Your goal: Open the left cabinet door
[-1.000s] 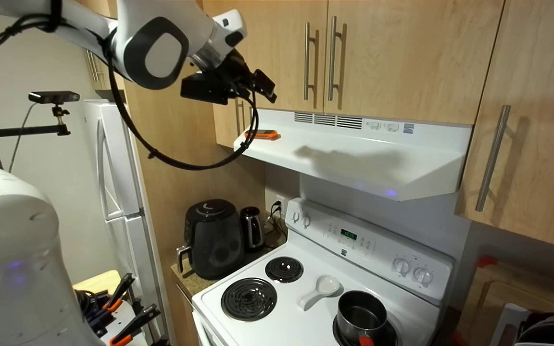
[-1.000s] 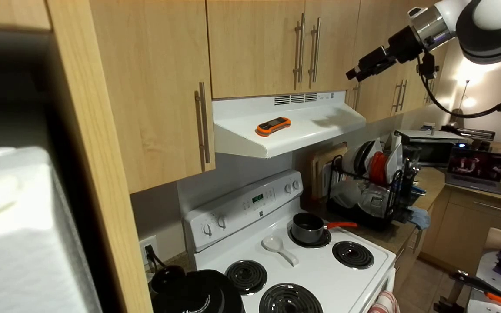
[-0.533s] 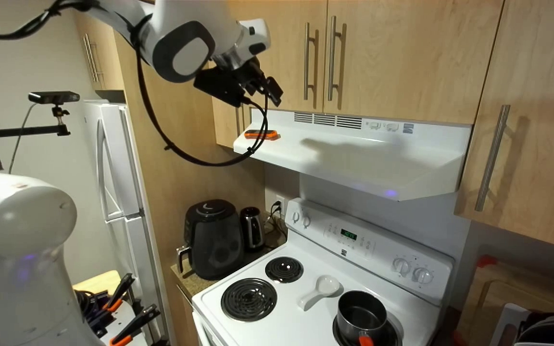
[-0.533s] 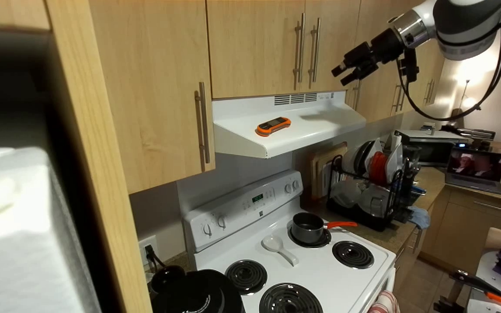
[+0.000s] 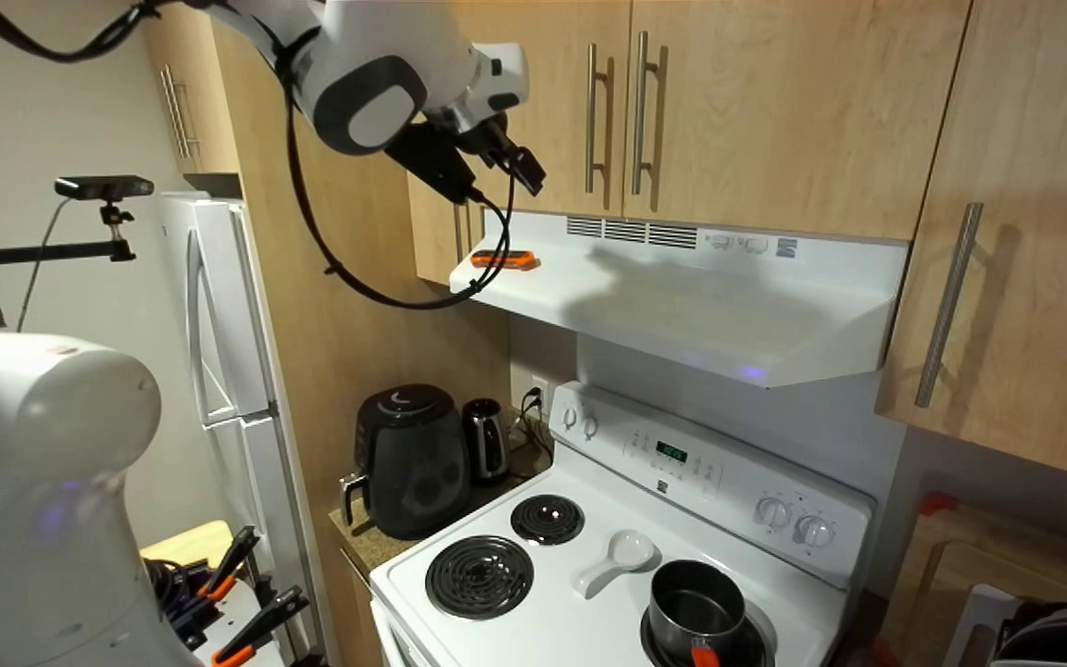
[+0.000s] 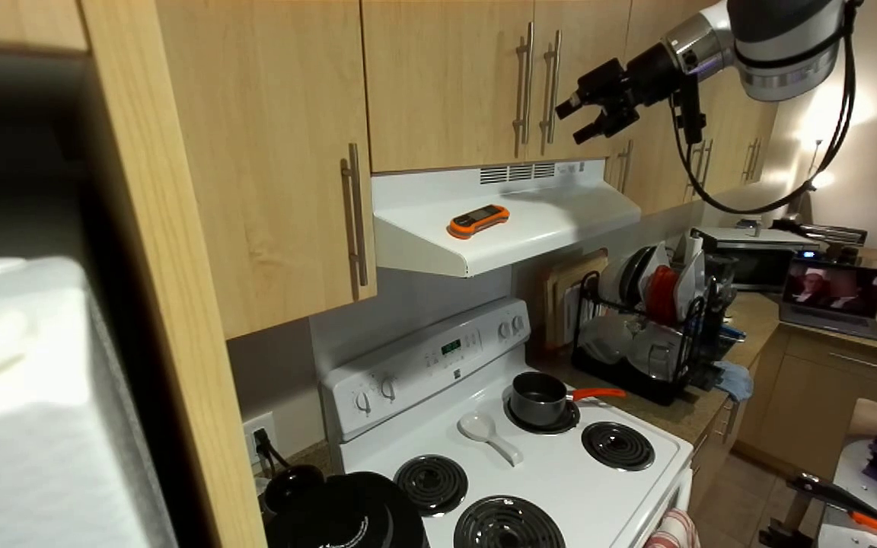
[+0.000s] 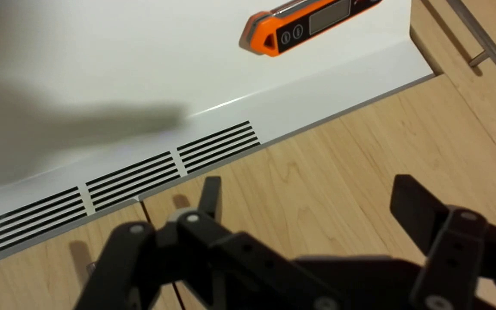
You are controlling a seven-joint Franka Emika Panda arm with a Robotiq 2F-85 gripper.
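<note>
Air fryer (image 5: 411,477): blk, on counter (image 5: 374,548) L of stove (image 5: 598,519), in an ext view
Orange gadget (image 5: 504,260): on L end of hood (image 5: 682,301), screen up
Gripper (image 5: 532,174): raised in front of L cab door (image 5: 561,106), jaws spread wide per wrist view, apart fr its bar handle (image 5: 591,119)
L cab door: closed, above hood, bar handle near R edge
Spoon rest (image 5: 615,562): white, on stove
Pot (image 5: 696,607): dk, red-handled, on stove
Twin door (image 5: 802,111): closed, just R of L cab door
Longer door (image 5: 1052,306): far R, closed
</note>
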